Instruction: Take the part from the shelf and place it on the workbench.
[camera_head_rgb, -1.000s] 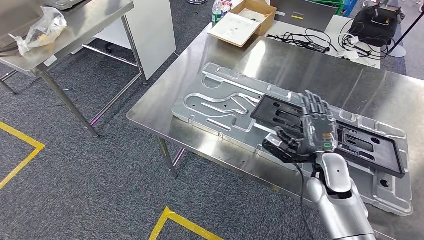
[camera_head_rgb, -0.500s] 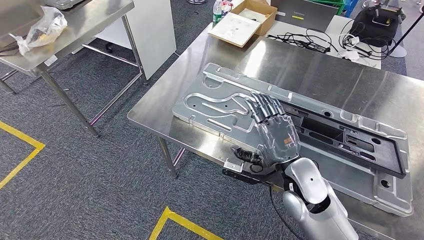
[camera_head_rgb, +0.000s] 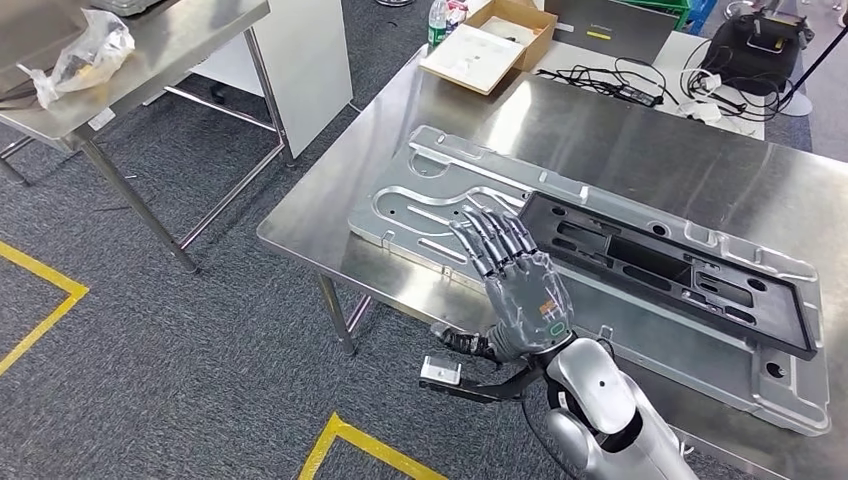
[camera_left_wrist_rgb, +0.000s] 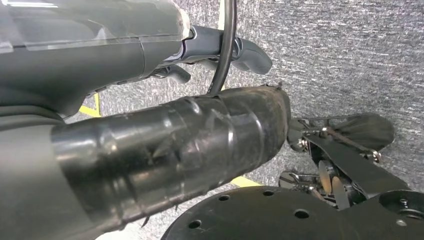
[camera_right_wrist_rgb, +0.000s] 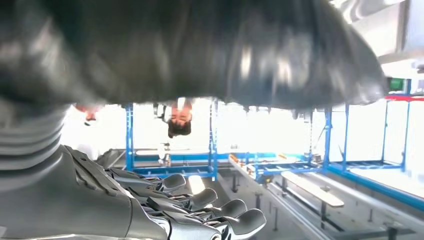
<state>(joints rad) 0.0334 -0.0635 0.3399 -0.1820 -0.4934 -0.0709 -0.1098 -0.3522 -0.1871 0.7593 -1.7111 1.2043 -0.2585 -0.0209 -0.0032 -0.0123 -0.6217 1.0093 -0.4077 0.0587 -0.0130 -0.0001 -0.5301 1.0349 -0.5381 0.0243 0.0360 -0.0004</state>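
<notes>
The right robot hand hovers over the near edge of the steel tabletop, tipped upward, fingers stretched flat and apart, grasping nothing. In the right wrist view the same fingers lie spread side by side with nothing between them. A second ago this hand was further right, over the black frame; half a second ago it had slid toward the near edge, and now it sits lower and further left still, its fingertips over the bare silver end of the metal plate. The silver forearm has drawn back with it toward the bottom of the head view.

The part, a black frame with long cut-outs, lies flat on the big silver metal plate on the tabletop. With the hand out of the way, its left end is now uncovered, and it lies in the same spot as before. The robot hand is near the frame's left corner but not touching it.

At the far end of the tabletop are an open cardboard box and a tangle of black cables. A second steel table stands to the left with a clear plastic bag on it, above grey carpet with yellow floor tape.

The left robot hand is released.
</notes>
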